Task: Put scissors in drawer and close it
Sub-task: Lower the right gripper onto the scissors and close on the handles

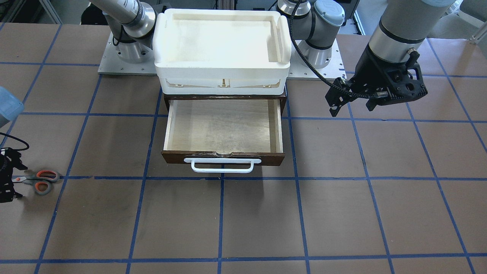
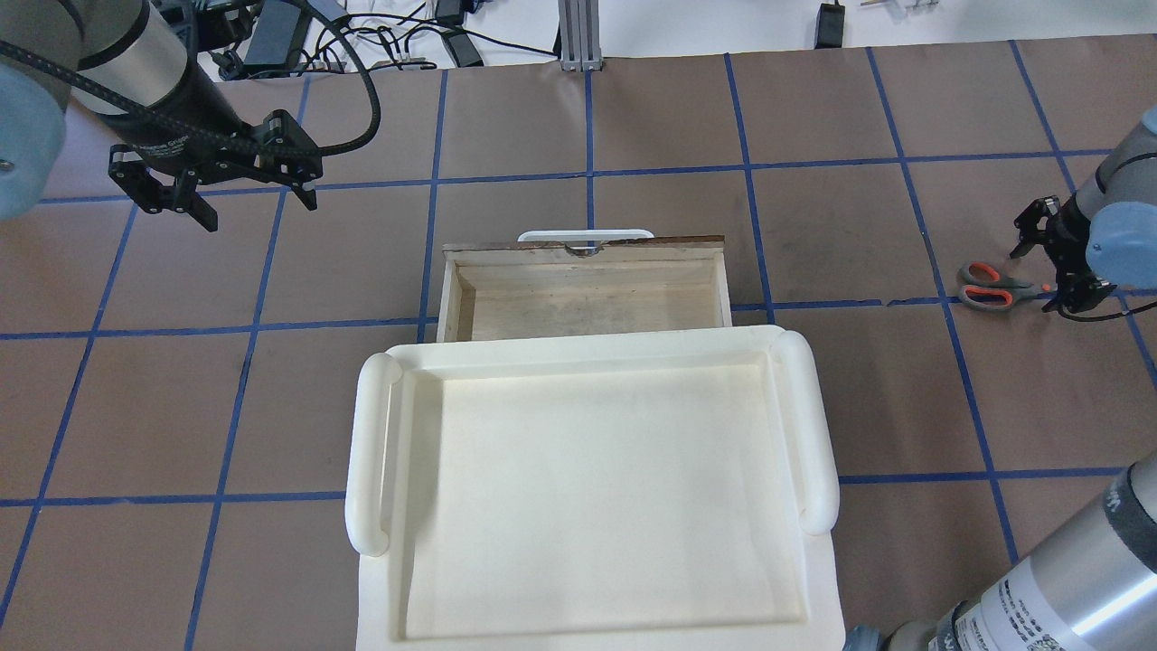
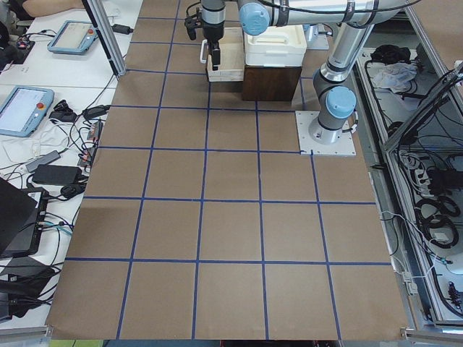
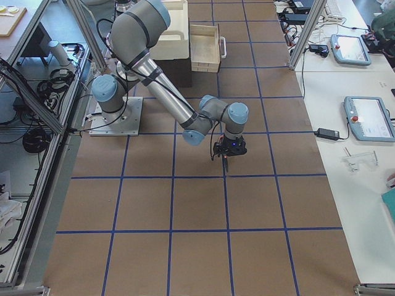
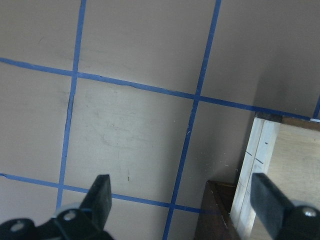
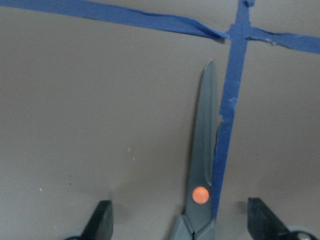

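The scissors (image 1: pixel 38 181) lie flat on the table far to the robot's right, handles toward the drawer; they also show in the overhead view (image 2: pixel 988 285). My right gripper (image 1: pixel 14 181) is open and low over them. In the right wrist view its fingers (image 6: pixel 102 220) stand either side of the blades (image 6: pixel 202 160) near the orange pivot, not closed on them. The drawer (image 1: pixel 171 156) is pulled open and empty, with its white handle (image 1: pixel 222 166) toward the table's middle. My left gripper (image 2: pixel 258 206) is open and empty, hovering left of the drawer (image 5: pixel 280 165).
A white plastic tray (image 1: pixel 222 74) sits on top of the dark cabinet that holds the drawer, and overhangs it in the overhead view (image 2: pixel 371 452). Both arm bases stand behind it. The brown table has a blue tape grid (image 1: pixel 220 213).
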{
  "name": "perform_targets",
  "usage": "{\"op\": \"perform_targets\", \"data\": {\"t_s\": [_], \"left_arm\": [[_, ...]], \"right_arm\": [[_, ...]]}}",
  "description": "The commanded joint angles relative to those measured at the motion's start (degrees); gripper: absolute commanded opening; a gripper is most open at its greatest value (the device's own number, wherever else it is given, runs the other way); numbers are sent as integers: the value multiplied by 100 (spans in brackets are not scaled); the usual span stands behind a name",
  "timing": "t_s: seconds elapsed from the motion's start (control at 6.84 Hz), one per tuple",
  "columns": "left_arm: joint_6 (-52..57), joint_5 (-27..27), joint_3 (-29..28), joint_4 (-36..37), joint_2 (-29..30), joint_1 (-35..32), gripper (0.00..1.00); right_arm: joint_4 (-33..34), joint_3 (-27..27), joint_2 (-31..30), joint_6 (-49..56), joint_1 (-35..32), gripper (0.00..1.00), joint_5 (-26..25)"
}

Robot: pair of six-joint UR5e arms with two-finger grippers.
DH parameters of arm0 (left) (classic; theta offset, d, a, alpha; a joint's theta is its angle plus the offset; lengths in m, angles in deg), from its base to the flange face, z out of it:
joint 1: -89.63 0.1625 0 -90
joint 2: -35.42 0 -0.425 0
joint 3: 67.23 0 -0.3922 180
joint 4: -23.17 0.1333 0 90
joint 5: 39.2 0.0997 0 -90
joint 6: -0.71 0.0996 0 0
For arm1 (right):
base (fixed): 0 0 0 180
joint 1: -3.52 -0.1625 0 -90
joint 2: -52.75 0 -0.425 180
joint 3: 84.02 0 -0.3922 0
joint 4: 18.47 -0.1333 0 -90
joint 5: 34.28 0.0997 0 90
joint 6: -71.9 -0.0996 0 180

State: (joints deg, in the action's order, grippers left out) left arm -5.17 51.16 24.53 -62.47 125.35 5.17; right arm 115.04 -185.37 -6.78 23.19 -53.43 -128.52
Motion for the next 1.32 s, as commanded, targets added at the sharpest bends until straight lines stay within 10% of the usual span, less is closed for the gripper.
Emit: {"op": "perform_targets", "data": {"t_s": [0.0, 1.17], "left_arm": [[25, 17, 0, -6, -10, 0, 100], [34, 26, 0, -6, -2, 0, 100]], "right_arm": [[-62, 19, 2, -280, 0, 90, 219], [-115, 1, -50, -271, 0, 32, 511]]}}
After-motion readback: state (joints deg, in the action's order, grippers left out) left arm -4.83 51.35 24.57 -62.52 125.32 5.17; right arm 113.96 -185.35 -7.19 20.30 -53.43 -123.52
